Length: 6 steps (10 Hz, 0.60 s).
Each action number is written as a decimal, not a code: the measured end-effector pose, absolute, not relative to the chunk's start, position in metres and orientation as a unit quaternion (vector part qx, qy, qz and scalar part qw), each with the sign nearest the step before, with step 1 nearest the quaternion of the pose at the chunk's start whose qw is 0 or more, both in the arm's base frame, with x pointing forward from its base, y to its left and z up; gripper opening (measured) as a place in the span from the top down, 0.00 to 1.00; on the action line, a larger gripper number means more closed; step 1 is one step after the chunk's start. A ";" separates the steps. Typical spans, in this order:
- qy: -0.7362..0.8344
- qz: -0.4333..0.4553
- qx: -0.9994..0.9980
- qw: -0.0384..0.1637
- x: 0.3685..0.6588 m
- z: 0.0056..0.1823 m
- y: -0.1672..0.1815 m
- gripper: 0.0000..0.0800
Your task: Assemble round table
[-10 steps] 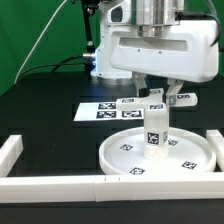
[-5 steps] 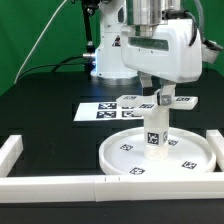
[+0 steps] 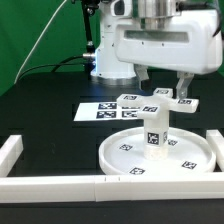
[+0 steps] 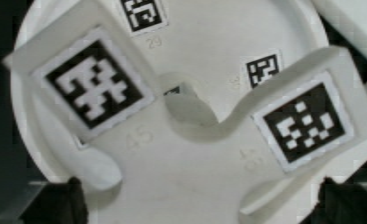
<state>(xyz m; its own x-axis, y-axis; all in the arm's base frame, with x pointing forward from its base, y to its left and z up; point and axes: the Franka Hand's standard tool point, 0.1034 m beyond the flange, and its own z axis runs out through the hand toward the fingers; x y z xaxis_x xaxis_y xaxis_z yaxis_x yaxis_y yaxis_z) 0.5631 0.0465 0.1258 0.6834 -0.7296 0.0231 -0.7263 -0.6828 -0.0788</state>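
The round table's large rimmed disc (image 3: 120,150) lies flat on the black table. The short cylindrical leg (image 3: 154,137) stands upright on its middle, and the small cross-shaped foot (image 3: 153,109) sits on top of the leg. My gripper (image 3: 165,88) hangs just above the foot, open, with nothing between its fingers. In the wrist view the foot (image 4: 194,112) shows two tagged arms over the disc (image 4: 215,35). My gripper (image 4: 198,205) there shows only its black fingertips (image 4: 48,200) at the two corners, set wide apart.
The marker board (image 3: 100,111) lies behind the disc. White border rails run along the front (image 3: 50,186), the exterior view's left (image 3: 9,151) and its right (image 3: 214,139). The arm's base (image 3: 105,62) stands at the back.
The jaws have opened wide and let go of the foot, which stays on the leg. The hand has lifted a little.
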 end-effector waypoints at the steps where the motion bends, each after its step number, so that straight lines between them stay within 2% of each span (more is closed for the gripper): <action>1: 0.361 -0.027 -0.932 0.034 0.563 0.131 0.048 0.19; 2: 0.280 -0.034 -0.959 0.034 0.565 0.134 0.046 0.19; 5: 0.064 -0.037 -0.997 0.023 0.562 0.127 0.050 0.19; 6: 0.047 -0.041 -0.998 0.022 0.561 0.126 0.051 0.19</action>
<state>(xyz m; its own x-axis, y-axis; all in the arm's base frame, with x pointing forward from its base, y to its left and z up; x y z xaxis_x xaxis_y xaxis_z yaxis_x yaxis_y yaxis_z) 0.5614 0.0509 0.1264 0.9923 -0.0948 0.0798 -0.0911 -0.9947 -0.0479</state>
